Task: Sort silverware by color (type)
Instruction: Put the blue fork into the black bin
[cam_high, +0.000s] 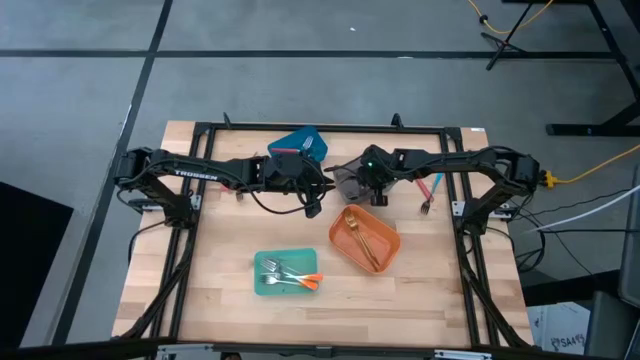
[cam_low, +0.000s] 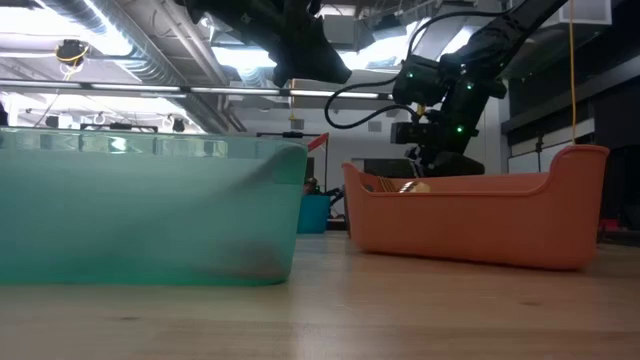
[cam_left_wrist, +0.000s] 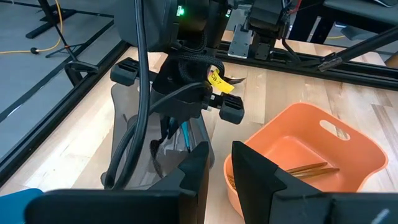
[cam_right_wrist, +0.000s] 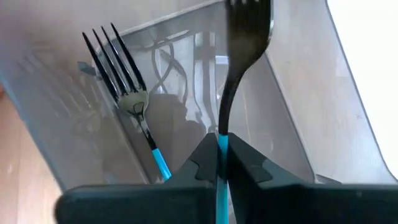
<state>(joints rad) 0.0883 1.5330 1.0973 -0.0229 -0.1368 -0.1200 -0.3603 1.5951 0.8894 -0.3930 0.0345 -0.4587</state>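
My right gripper (cam_right_wrist: 219, 163) pinches a blue-handled fork (cam_right_wrist: 244, 56), tines up, over the grey bin (cam_right_wrist: 298, 106), where a second blue-handled fork (cam_right_wrist: 127, 93) leans. My left wrist view shows gold utensils (cam_left_wrist: 311, 168) in the orange bin (cam_left_wrist: 348, 155); my left gripper (cam_left_wrist: 219, 171) hangs nearby, fingers released.

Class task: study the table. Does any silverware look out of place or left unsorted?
Yes. A pink-handled fork lies loose on the bare table, beside the right arm and outside every bin, while other pieces sit in bins. Nothing looks spilled or damaged.
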